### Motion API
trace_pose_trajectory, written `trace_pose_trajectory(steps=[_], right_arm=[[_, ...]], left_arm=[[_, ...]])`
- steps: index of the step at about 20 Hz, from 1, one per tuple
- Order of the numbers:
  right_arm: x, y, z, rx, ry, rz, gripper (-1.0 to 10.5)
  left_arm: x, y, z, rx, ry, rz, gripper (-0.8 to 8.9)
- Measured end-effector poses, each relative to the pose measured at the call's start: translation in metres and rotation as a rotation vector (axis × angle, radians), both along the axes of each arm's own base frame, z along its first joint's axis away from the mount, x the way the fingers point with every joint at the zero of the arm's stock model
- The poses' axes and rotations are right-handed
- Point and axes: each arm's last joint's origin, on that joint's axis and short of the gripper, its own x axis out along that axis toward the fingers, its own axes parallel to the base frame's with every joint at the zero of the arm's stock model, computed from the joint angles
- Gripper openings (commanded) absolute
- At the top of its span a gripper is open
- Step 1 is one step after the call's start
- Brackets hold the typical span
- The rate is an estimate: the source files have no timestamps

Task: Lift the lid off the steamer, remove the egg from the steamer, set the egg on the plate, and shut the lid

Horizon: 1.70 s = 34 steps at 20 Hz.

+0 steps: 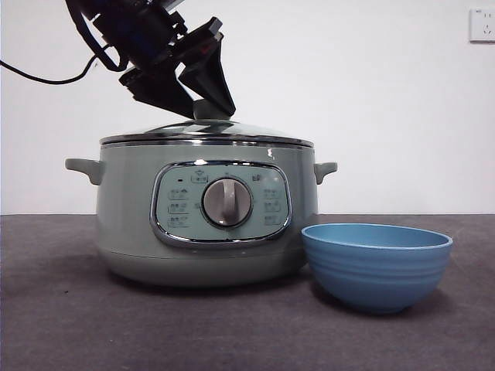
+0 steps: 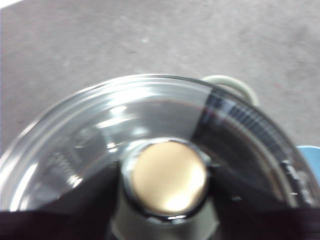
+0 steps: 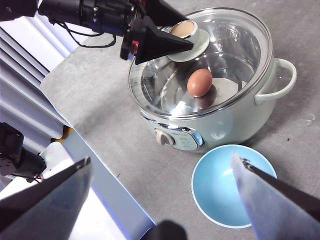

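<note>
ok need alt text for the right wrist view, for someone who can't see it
Seen from above, the left gripper straddles the knob of the glass lid, which sits on the pale green steamer; a brown egg shows through the glass. An empty blue plate sits on the grey table beside the steamer's dial, between the open right gripper jaws.

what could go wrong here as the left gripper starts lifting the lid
The left gripper has a jaw on each side of the knob of the lid. The knob is round, so it may slip or the lid may tilt and knock the pot. The egg lies loose inside and could roll if the pot is jolted. The bowl sits close beside the pot, so a swinging lid might strike it.
</note>
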Motion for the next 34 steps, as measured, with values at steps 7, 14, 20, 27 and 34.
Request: trace_pose_trajectory(steps=[7, 14, 20, 27, 34], right_arm=[[0.001, -0.001, -0.001, -0.03, -0.005, -0.035, 4.7], [0.001, -0.001, -0.001, -0.03, -0.005, -0.035, 4.7], [0.002, -0.001, 0.0, -0.028, -0.015, -0.036, 4.7], [0.03, 0.008, 0.001, 0.037, -0.03, -0.07, 4.7], [0.084, 0.069, -0.014, -0.032, 0.037, -0.041, 4.7]], left_arm=[[-0.001, -0.001, 0.0, 0.002, 0.002, -0.003, -0.08], [-0.005, 0.002, 0.009, -0.009, 0.012, 0.011, -0.08], [-0.036, 0.019, 0.076, -0.075, -0.071, 0.027, -0.08], [-0.123, 0.068, 0.141, -0.144, -0.201, 0.084, -0.08], [-0.216, 0.122, 0.154, -0.102, -0.222, 0.179, -0.08]])
